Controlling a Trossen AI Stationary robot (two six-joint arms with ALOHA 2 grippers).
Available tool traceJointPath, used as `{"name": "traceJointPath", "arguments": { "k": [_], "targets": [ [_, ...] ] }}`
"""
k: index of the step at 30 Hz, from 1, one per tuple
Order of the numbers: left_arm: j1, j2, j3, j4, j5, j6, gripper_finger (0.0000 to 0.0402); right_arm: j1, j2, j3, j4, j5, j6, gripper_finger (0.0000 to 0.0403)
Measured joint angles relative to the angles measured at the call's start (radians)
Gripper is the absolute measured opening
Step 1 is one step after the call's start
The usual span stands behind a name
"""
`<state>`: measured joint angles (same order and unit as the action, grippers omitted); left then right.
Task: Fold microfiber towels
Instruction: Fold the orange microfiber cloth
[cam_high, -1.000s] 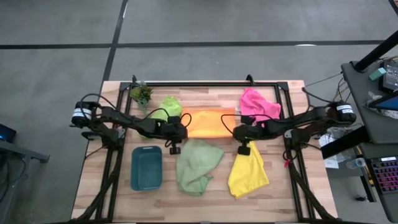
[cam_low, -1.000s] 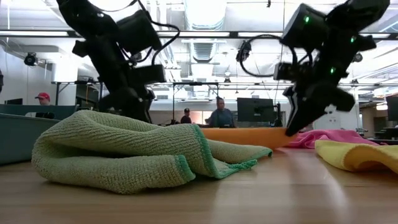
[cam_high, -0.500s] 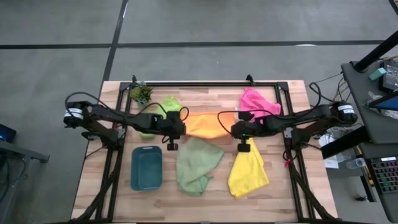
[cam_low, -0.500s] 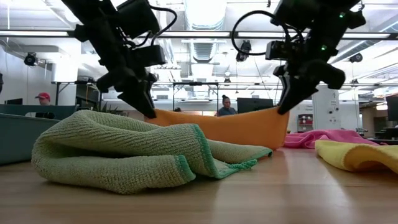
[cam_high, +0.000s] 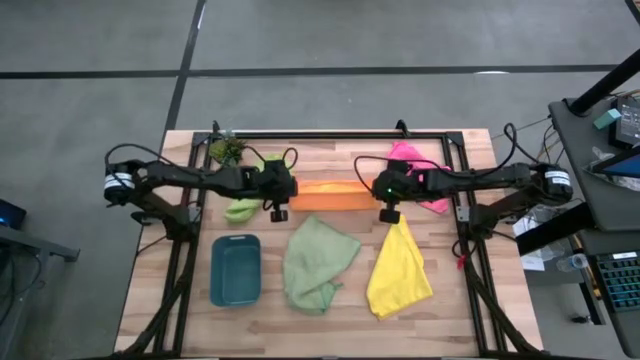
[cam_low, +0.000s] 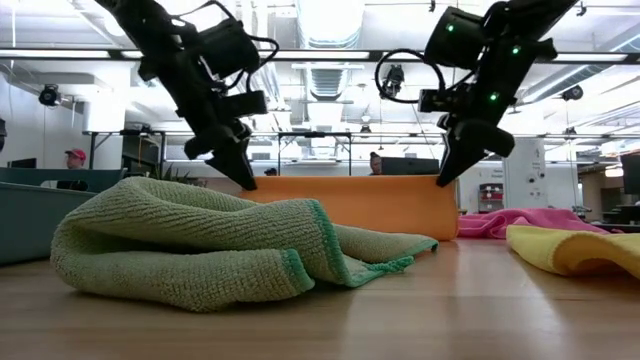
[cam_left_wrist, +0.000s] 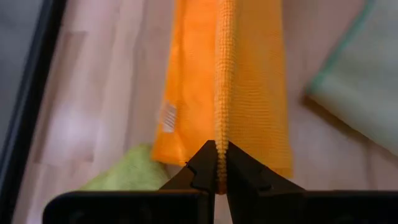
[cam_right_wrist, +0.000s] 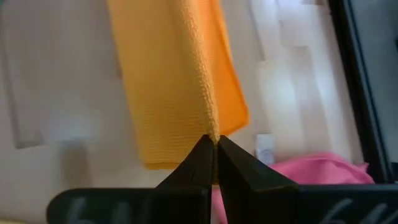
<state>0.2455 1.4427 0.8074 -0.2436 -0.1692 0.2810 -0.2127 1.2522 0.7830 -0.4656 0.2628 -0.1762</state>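
High view: left tool (cam_high: 279, 197) and right tool (cam_high: 385, 198) each pinched shut on one end of the orange towel (cam_high: 330, 194), which hangs stretched between them over the far-middle part of the desk (cam_high: 470, 320)

Low view: orange towel (cam_low: 350, 205) held taut along its top edge, lower part draping down toward the desk, behind the sage towel (cam_low: 200, 250). Left wrist view shows the fingers (cam_left_wrist: 205, 165) closed right on the towel's edge; right wrist view shows the same at the other end, fingers (cam_right_wrist: 202, 158) clamped on the edge

Other towels: sage green towel (cam_high: 315, 262) crumpled near the front middle; yellow towel (cam_high: 398, 268) loosely spread to its right; pink towel (cam_high: 415, 172) bunched at the far right, under the right arm; lime towel (cam_high: 242, 208) bunched just left of the left tool. Teal tray (cam_high: 236, 269) front left, potted plant (cam_high: 226, 149) far left corner

Handling judgement: cloth is light, limp, slightly grippy pile; no stiffness, so it sags wherever unsupported. Best held at corners or along one edge with both tools, keeping tension so the fold line stays straight. A pinch too close to the very edge could slip out

Step in hand, as judged: carrying the gripped edge over to double the orange towel; the other four not yet folded
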Motion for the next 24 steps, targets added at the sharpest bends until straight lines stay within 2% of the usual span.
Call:
{"name": "traceJointPath", "arguments": {
  "k": [5,14,18,24],
  "targets": [
    [0.041,0.037,-0.002,0.074,0.005,0.033,0.0008,-0.041,0.017,0.000,0.046,0.000,-0.032,0.0008],
    [0.099,0.105,-0.003,0.091,0.005,0.040,0.0008,-0.090,0.106,0.003,0.120,0.002,-0.071,0.0008],
    [0.112,0.125,-0.007,0.150,0.004,0.040,0.0008,-0.106,0.134,0.006,0.135,0.051,-0.070,0.0008],
    [0.128,0.170,-0.003,0.165,-0.011,0.040,0.0008,-0.116,0.163,0.009,0.160,0.053,-0.071,0.0008]
  ]
}}
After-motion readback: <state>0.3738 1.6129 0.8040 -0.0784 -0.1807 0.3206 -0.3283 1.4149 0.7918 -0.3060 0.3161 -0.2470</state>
